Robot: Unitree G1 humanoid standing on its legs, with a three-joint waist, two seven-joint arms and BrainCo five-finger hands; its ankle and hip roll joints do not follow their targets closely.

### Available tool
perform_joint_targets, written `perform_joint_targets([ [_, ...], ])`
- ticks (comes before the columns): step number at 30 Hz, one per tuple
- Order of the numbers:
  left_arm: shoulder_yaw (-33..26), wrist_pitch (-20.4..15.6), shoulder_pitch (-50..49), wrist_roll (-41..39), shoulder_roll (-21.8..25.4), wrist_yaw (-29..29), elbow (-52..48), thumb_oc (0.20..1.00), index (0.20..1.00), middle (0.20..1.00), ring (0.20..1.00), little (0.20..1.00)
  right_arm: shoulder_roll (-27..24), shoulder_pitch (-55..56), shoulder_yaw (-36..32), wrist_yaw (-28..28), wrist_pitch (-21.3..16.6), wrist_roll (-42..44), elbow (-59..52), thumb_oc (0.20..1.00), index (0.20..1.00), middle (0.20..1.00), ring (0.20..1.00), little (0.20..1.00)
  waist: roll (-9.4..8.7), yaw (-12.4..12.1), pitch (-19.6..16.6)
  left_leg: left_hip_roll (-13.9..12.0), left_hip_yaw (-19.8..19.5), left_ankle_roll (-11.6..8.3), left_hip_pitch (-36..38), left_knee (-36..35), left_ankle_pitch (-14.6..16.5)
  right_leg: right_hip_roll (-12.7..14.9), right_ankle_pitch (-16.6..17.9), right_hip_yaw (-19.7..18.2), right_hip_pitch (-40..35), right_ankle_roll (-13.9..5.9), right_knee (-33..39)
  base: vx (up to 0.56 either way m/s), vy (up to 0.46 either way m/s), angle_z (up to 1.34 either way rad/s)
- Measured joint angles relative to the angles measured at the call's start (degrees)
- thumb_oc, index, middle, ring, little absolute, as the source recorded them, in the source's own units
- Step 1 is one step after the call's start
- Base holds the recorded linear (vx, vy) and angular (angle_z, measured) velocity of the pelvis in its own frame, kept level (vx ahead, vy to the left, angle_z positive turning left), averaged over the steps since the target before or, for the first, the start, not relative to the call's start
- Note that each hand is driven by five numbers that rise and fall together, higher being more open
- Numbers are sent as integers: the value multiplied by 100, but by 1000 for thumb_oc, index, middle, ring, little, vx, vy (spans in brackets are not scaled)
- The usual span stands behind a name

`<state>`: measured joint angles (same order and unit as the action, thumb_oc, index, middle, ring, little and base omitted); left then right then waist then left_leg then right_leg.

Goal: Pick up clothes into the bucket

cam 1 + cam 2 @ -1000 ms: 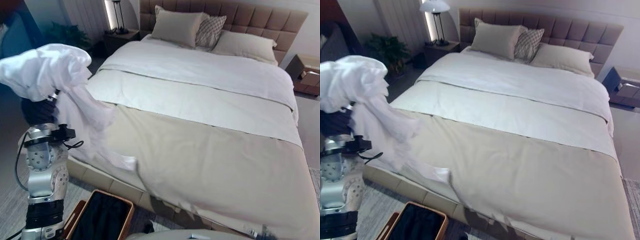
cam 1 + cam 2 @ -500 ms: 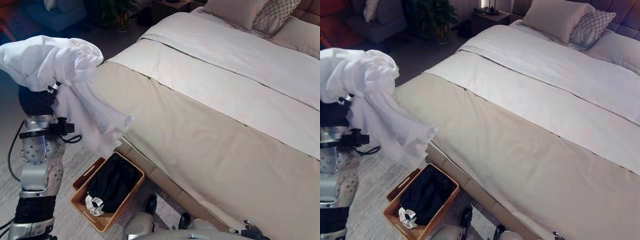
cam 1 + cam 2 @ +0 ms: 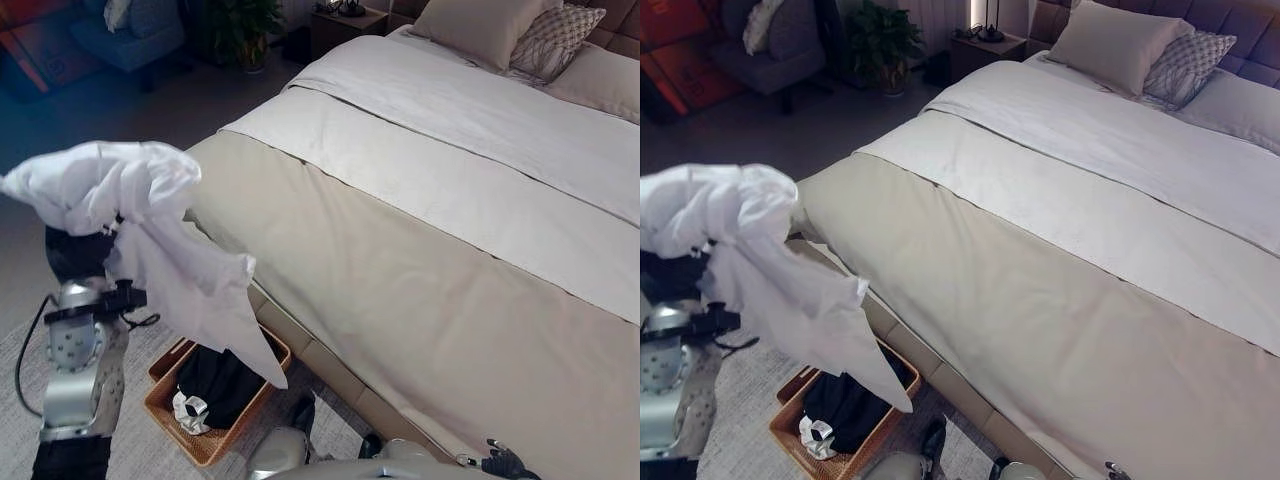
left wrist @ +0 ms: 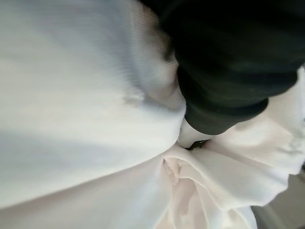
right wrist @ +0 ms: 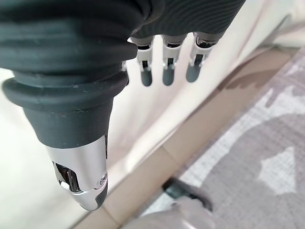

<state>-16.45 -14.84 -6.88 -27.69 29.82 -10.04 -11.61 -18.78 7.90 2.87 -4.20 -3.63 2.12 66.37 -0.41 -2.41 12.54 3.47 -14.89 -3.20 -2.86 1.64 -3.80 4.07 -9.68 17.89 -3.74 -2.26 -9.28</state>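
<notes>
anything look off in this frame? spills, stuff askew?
Nothing spilled or damaged. The white garment is bunched over the left hand, its tail hanging over the woven wicker basket, which already holds dark clothes. The bed with beige cover is smooth. The right hand is idle.

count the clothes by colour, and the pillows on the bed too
White clothes: 1, the white garment draped over the left hand
Black clothes: 1, the black garment in the basket
Pillows: 3, two plain and one checked
Total: 5
</notes>
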Motion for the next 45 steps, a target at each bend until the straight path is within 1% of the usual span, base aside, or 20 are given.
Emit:
perform_joint_targets([
  [3,-86,18,-363,-6,-208,99,-23,200,200,200,200,200,-11,64,-16,-5,0,-45,14,1000,1000,1000,1000,1000,5,-55,0,-9,-13,-23,11,-2,22,11,-134,1,29,34,-174,-11,-6,1],
  [6,-60,70,-687,-20,-239,335,-24,200,200,200,200,200,-14,73,-27,-8,0,-47,5,1000,1000,1000,1000,1000,10,-138,-3,-37,-13,-6,-14,6,49,7,-222,-1,115,72,-298,-24,-14,0],
  [8,-46,101,-857,-69,-324,470,-21,200,200,200,200,200,-25,79,-35,-13,-1,-50,14,1000,1000,1000,1000,1000,8,-162,-5,-38,-23,-13,-76,30,54,-11,-243,2,177,99,-358,-35,-20,1],
  [9,-40,127,-994,-152,-477,562,0,200,200,200,200,200,-39,73,-37,-13,-1,-54,-12,1000,1000,1000,1000,1000,16,-161,0,-39,-30,-12,-91,59,39,-15,-247,4,201,113,-392,0,0,0],
  [11,-1,260,-1102,-245,-513,637,30,200,200,200,200,200,-39,81,-37,-14,-1,-87,-6,1000,1000,1000,1000,1000,13,-174,-1,-42,-45,-26,-96,85,31,-26,-263,13,198,132,-423,-13,-8,2],
  [13,0,284,-1245,-284,-520,724,125,200,200,200,200,200,-51,77,-42,-19,-1,-99,-17,1000,1000,1000,1000,1000,16,-173,2,-47,-90,-38,-103,99,31,-34,-283,49,198,149,-444,-31,-18,6],
  [19,2,406,-1377,-307,-517,836,694,200,200,200,200,200,-57,82,-43,-53,-1,-100,-60,1000,1000,1000,1000,1000,29,-181,28,-85,-167,-72,-228,195,54,-96,-305,144,244,177,-450,-28,-8,6],
  [20,26,417,-1348,-290,-508,838,961,200,200,200,200,200,-74,74,-43,-56,-9,-100,-105,1000,1000,1000,1000,1000,50,-166,42,-93,-173,-88,-296,232,72,-95,-316,149,316,185,-489,0,0,0],
  [22,125,494,-1379,-273,-509,831,1221,200,200,200,200,200,-96,59,-46,-60,-14,-98,-144,1000,1000,1000,1000,1000,62,-165,124,-100,-174,-87,-314,251,68,-101,-314,151,384,201,-545,-18,10,0],
  [25,258,495,-1318,-88,-495,825,1759,200,200,200,200,200,-133,58,-59,-67,-17,-95,-240,1000,1000,1000,1000,1000,61,-141,262,-100,-167,-90,-423,352,83,-77,-335,144,531,223,-668,-44,54,-2],
  [29,399,636,-983,574,-492,493,3047,200,200,200,200,200,-183,-98,-129,-160,-39,-92,-334,1000,1000,1000,1000,1000,-15,-130,455,-119,-10,-131,-659,567,117,-46,-384,-23,854,261,-949,-39,81,-22],
  [30,422,675,-931,718,-496,428,3283,200,200,200,200,200,-180,-130,-130,-168,-64,-87,-353,1000,1000,1000,1000,1000,-105,-107,512,-120,72,-130,-683,614,125,-21,-406,-113,969,258,-1054,-67,115,-26],
  [31,436,665,-873,796,-498,377,3413,200,200,200,200,200,-188,-135,-135,-178,-75,-79,-378,1000,1000,1000,1000,1000,-133,-93,535,-119,104,-123,-708,651,132,-9,-413,-161,1028,260,-1093,-90,140,-50],
  [32,516,677,-620,946,-470,195,3886,200,200,200,200,200,-243,-197,-174,-226,-106,-32,-480,1000,1000,1000,1000,1000,-137,-157,608,-129,283,-58,-851,805,266,-5,-467,-348,1242,249,-1266,-41,67,-53],
  [34,562,675,-433,1065,-465,9,4088,200,200,200,200,200,-262,-277,-234,-282,-129,8,-616,1000,1000,1000,1000,1000,-185,-73,761,-123,434,-30,-1047,980,310,11,-467,-501,1467,243,-1433,-61,95,-44],
  [35,603,673,-259,1130,-456,-97,4228,200,200,200,200,200,-256,-326,-234,-299,-131,39,-669,1000,1000,1000,1000,1000,-190,8,906,-110,468,-37,-1168,1070,323,28,-466,-529,1584,242,-1531,-57,88,-19],
  [37,682,663,166,1209,-413,-353,4536,200,200,200,200,200,-248,-364,-218,-341,-150,84,-756,1000,1000,1000,1000,1000,-220,3,1083,-102,557,-39,-1434,1296,388,39,-463,-628,1864,240,-1734,-46,67,-21],
  [41,723,639,743,1344,-349,-827,4757,200,200,200,200,200,-211,-410,-97,-451,-190,88,-766,1000,1000,1000,1000,1000,-369,149,1367,-92,611,-37,-1904,1624,466,58,-458,-675,2301,225,-1962,-46,84,-9],
  [44,787,646,1174,1341,-332,-1124,4913,200,200,200,200,200,-160,-469,30,-521,-224,109,-779,1000,1000,1000,1000,1000,-485,161,1632,-88,605,-37,-2185,1826,484,62,-443,-674,2534,219,-2098,-22,49,0],
  [45,840,641,1236,1341,-304,-1184,4935,200,200,200,200,200,-142,-476,50,-545,-225,145,-777,1000,1000,1000,1000,1000,-512,154,1648,-77,597,-38,-2237,1852,488,74,-442,-665,2566,218,-2105,-10,50,12],
])
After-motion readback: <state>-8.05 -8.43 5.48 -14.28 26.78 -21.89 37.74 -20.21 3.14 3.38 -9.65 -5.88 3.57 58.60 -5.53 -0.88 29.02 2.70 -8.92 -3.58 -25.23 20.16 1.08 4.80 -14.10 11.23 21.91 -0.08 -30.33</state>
